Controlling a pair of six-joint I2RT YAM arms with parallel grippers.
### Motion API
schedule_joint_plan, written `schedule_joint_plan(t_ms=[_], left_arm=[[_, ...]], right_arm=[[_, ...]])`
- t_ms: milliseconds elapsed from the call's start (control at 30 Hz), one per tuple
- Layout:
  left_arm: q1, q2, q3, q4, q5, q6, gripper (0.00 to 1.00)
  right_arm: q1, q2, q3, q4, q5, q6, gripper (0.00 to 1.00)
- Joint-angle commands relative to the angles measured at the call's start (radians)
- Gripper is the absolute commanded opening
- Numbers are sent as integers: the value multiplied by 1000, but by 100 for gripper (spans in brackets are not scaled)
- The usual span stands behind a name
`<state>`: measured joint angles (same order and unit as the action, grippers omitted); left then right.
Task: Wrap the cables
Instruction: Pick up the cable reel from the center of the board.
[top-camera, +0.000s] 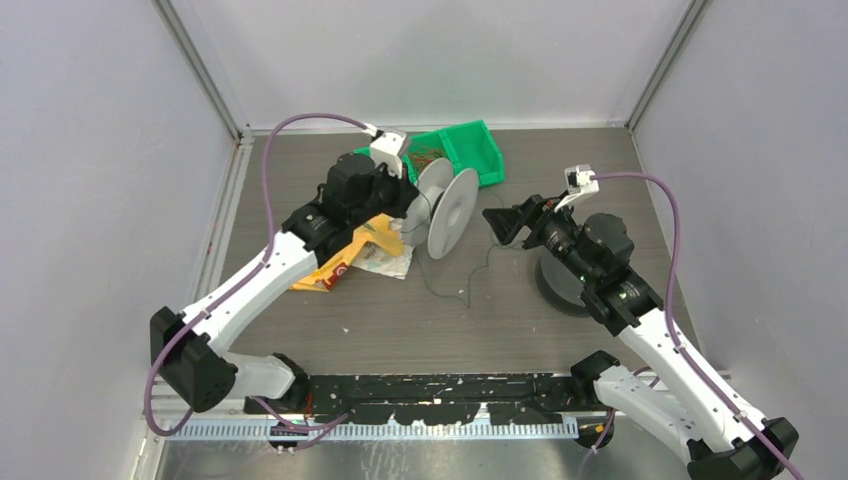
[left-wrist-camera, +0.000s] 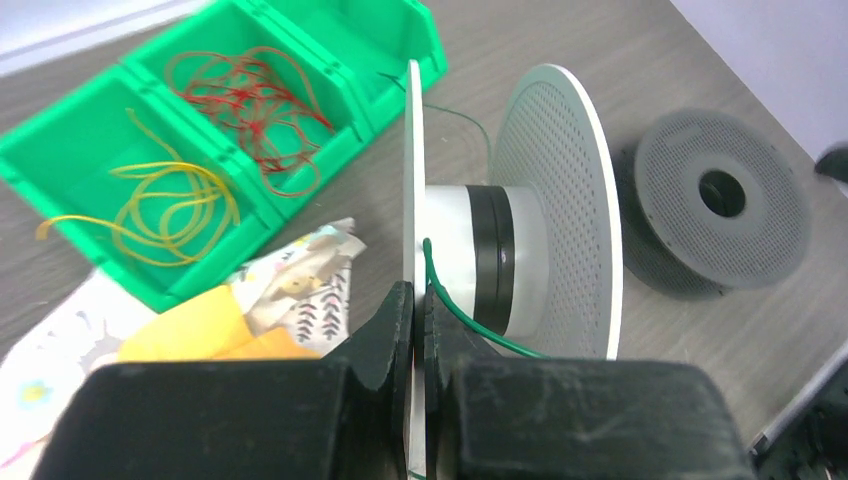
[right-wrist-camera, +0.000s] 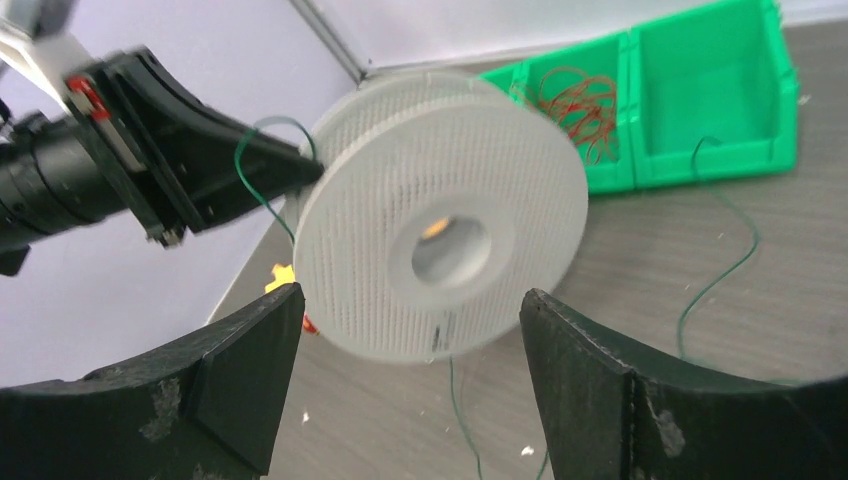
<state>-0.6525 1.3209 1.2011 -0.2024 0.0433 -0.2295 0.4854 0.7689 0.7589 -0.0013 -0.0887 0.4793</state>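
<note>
My left gripper (left-wrist-camera: 413, 312) pinches the flange of the white spool (left-wrist-camera: 555, 190), keeping it upright so the hub stays free (the dark green cable (left-wrist-camera: 450, 305) leaves there, trailing toward six o'clock). At three o'clock my right gripper (right-wrist-camera: 410, 300) gapes, unloaded, probably ready to feed cable.

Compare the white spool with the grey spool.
The white spool stands on edge, its flange clamped by the left gripper; the grey spool lies flat on the table, ungripped. A green cable runs to the white spool; none shows on the grey spool. Both have perforated flanges.
</note>
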Motion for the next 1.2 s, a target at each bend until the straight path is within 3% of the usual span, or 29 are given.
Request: schedule_joint_plan(t_ms=[0,100,233,333,467,600,833,967,1167], left_arm=[[4,-71,96,-17,-177,-3,1],[5,-79,146,-85,-269,-27,1],[5,-50,284,-238,-365,-73,1],[5,-36,353,-313,-389,-90,0],[5,-69,331,-280,-399,-100,0],[4,-74,339,-297,-391,-105,1],[5,-76,344,-300,-366,-111,0],[5,-79,343,-299,-362,-113,1],[4,-90,334,-290,-364,-112,0]], right_arm=[[24,-42,-39,-55,-48,74,84],[79,-65,-92,-36,-44,28,84],[243,-48,-144,-9,67,-73,83],[356,35,-191,125,165,-152,81],[485,222,-260,316,302,-281,80],[531,461,-216,381,333,-347,78],[554,743,-159,586,444,-403,71],[554,826,-89,569,490,-425,62],[552,870,-48,544,504,-434,40]])
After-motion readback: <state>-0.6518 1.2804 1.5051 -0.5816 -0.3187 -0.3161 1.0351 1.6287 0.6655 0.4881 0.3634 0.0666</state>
